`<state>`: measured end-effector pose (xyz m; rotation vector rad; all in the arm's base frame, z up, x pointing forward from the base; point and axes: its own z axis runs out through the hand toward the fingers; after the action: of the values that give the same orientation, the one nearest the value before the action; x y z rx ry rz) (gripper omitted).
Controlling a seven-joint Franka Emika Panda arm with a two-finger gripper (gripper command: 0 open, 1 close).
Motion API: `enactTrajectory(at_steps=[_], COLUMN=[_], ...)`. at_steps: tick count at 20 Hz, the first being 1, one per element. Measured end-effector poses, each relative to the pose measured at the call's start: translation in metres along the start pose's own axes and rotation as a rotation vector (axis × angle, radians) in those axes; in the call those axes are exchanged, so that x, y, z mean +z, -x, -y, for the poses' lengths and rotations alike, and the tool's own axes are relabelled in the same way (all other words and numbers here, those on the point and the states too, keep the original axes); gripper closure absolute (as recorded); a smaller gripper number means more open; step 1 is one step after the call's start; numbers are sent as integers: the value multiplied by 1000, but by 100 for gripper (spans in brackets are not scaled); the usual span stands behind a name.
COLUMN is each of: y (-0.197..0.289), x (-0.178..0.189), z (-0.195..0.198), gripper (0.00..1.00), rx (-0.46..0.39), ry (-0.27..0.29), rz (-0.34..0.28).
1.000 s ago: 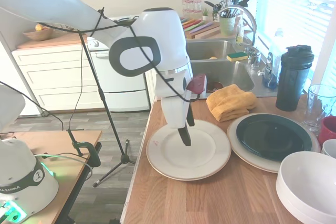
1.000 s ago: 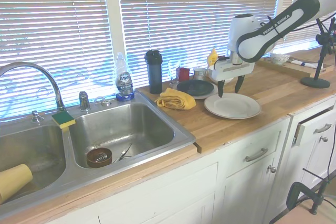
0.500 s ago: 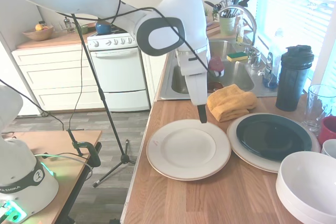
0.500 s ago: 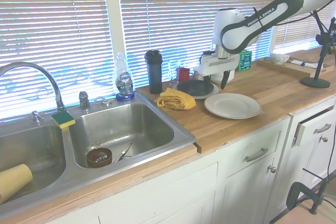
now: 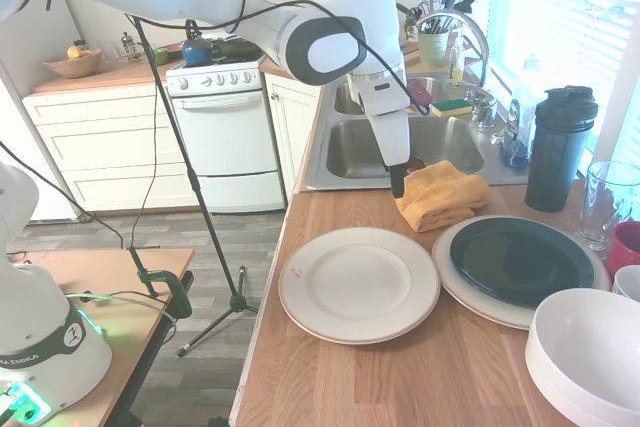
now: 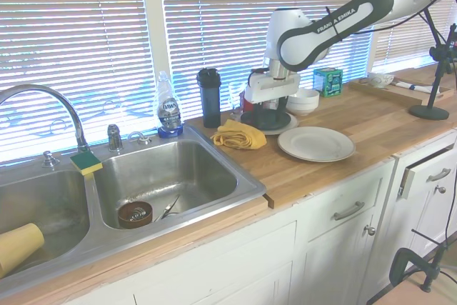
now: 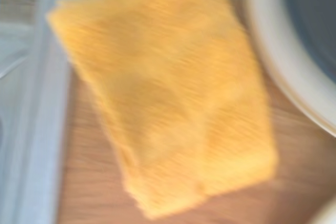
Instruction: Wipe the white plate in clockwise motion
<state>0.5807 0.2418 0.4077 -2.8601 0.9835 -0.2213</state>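
Below the claw (image 5: 397, 185) lies a soft, nubby yellow cloth (image 5: 438, 195) on the smooth wooden worktop (image 5: 400, 377); the white plate (image 5: 359, 284) nearby is glossy ceramic.

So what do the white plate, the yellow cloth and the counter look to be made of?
White plate: apparently glazed ceramic, judging by its smooth cream surface with a soft sheen and thin tan edge.
Yellow cloth: soft woven or terry fabric, matte, folded and rumpled; it looks fuzzy in the wrist view.
Counter: wood or butcher block, with visible grain and strips and a satin finish.
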Motion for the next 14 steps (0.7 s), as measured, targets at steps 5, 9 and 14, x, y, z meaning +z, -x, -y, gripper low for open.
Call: enactTrajectory(at_steps=[5, 9, 14], y=[8, 5, 2], x=[8, 21, 45], z=[25, 42, 59], gripper=[0, 0, 0], rx=[-53, -105, -190], ry=[-12, -5, 32], rz=[-5, -40, -124])
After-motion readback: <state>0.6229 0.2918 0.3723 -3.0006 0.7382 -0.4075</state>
